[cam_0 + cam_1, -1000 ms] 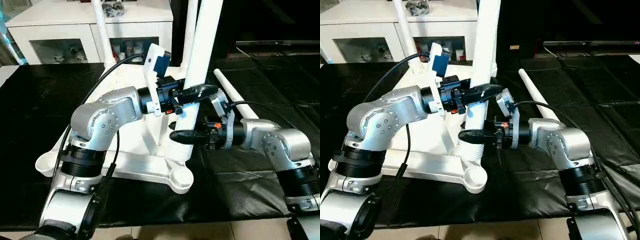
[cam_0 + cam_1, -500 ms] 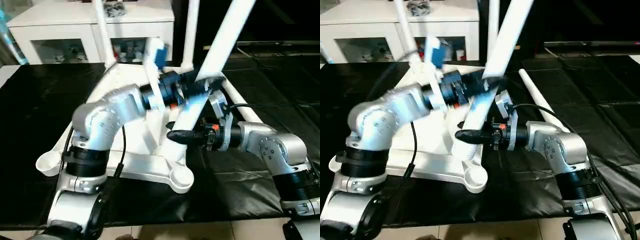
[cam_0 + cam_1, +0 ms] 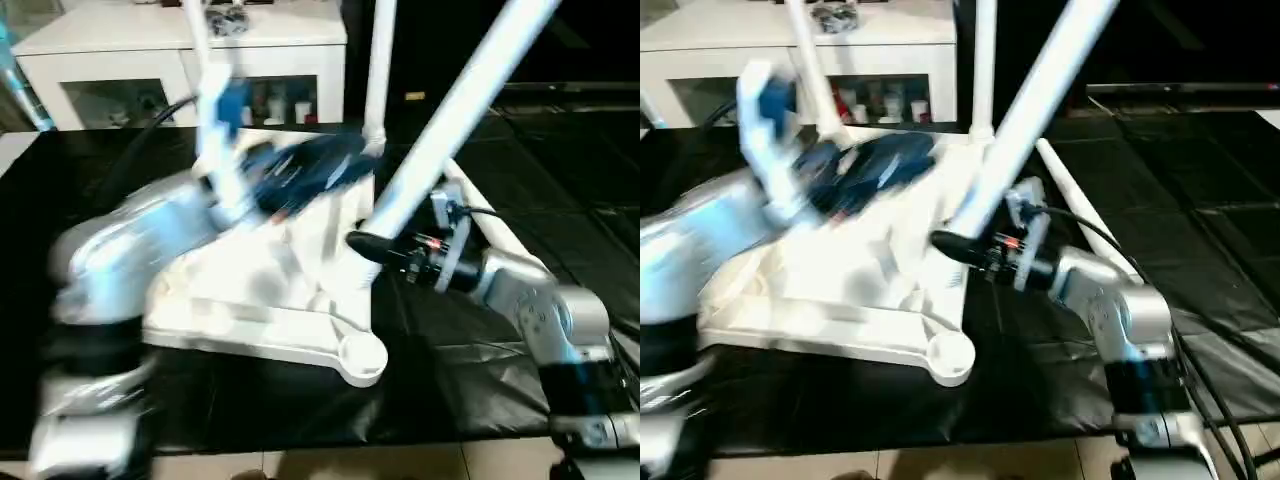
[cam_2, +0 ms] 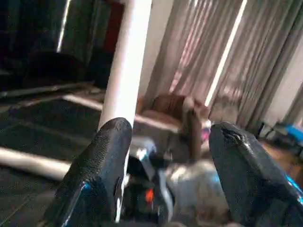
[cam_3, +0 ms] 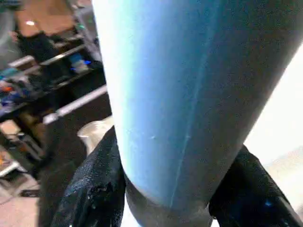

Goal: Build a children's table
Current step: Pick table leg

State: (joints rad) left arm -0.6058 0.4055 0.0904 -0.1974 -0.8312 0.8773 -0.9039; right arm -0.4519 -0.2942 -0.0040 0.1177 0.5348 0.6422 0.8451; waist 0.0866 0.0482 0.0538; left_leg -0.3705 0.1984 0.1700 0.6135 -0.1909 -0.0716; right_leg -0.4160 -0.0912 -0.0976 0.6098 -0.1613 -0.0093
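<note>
A white cabinet with glass doors stands behind black floor mats.

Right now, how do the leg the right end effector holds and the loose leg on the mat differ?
The held leg leans steeply, its base near a corner socket of the tabletop; the loose leg lies flat on the black mat. The held leg sits between the right end effector's fingers; nothing grips the loose leg. Both are white tubes.

Smooth white plastic leg, textured black fingers
</note>
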